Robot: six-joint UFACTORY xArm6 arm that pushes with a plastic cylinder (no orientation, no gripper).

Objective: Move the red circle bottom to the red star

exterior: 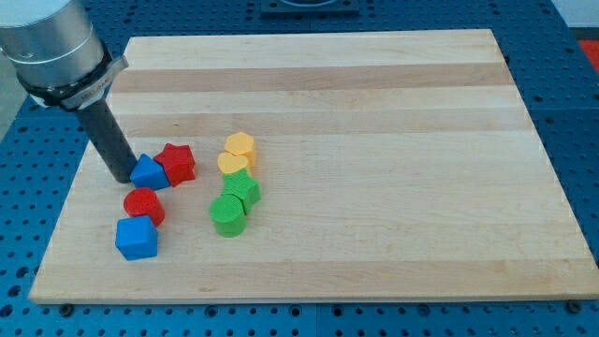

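Observation:
The red circle (144, 205) lies on the wooden board near the view's left, just below a blue triangle-like block (148, 172). The red star (176, 163) sits up and to the right of the circle, touching the blue block's right side. My tip (125, 176) rests on the board right against the blue block's left side, up and to the left of the red circle. The rod rises to the view's upper left.
A blue cube (137, 238) lies just below the red circle. Two yellow blocks (240, 147) (233, 164) and two green blocks (243, 188) (227, 214) form a column right of the red star. The board's left edge (58, 225) is close.

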